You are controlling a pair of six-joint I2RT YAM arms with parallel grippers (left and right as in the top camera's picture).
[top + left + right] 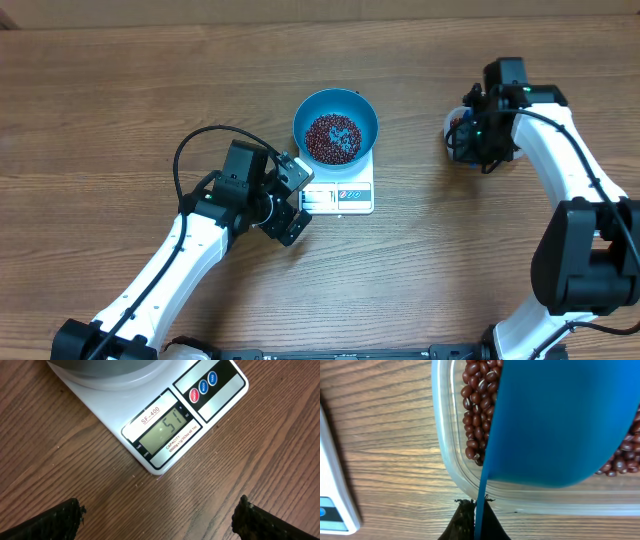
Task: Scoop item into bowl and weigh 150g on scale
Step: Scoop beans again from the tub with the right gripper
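The blue bowl (336, 128) stands on the white scale (345, 197) with a heap of dark red-brown beans (332, 138) inside. My left gripper (289, 202) hovers just left of the scale's front, open and holding nothing. In the left wrist view its fingertips (65, 517) stand far apart over bare wood, facing the scale's display (165, 430). My right gripper (479, 510) is shut on the thin handle of a blue scoop (560, 420), which sits over the beans (475, 415) in the clear tub (445, 435).
The clear tub (462, 135) stands at the right of the wooden table, mostly hidden under my right arm. A corner of the scale (335, 500) shows at the left of the right wrist view.
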